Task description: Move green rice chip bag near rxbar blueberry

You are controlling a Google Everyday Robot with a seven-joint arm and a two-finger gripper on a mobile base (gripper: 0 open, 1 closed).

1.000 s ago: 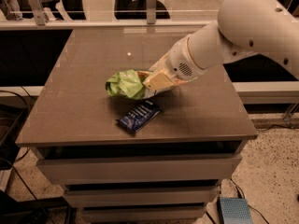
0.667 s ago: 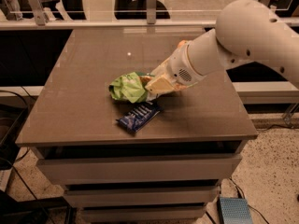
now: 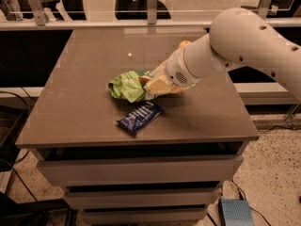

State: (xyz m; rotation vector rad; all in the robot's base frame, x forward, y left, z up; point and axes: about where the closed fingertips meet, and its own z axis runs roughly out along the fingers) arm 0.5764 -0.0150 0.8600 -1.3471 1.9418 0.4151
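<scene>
The green rice chip bag (image 3: 125, 85) lies crumpled on the brown table (image 3: 84, 69), just above the rxbar blueberry (image 3: 140, 117), a dark-blue wrapper lying at a slant. A narrow gap separates bag and bar. My gripper (image 3: 151, 84) comes in from the right on the white arm (image 3: 235, 41). It sits at the bag's right edge with its beige fingers opening at the crinkled foil. The gripper covers the bag's right part.
A small orange fruit (image 3: 183, 44) shows behind the arm at the back right of the table. The table's front edge (image 3: 136, 142) runs close below the bar, with drawers underneath. A railing (image 3: 150, 23) runs behind the table.
The arm's elbow has shifted left and slightly down. The gripper and the bag have stayed almost in place beside the bar.
</scene>
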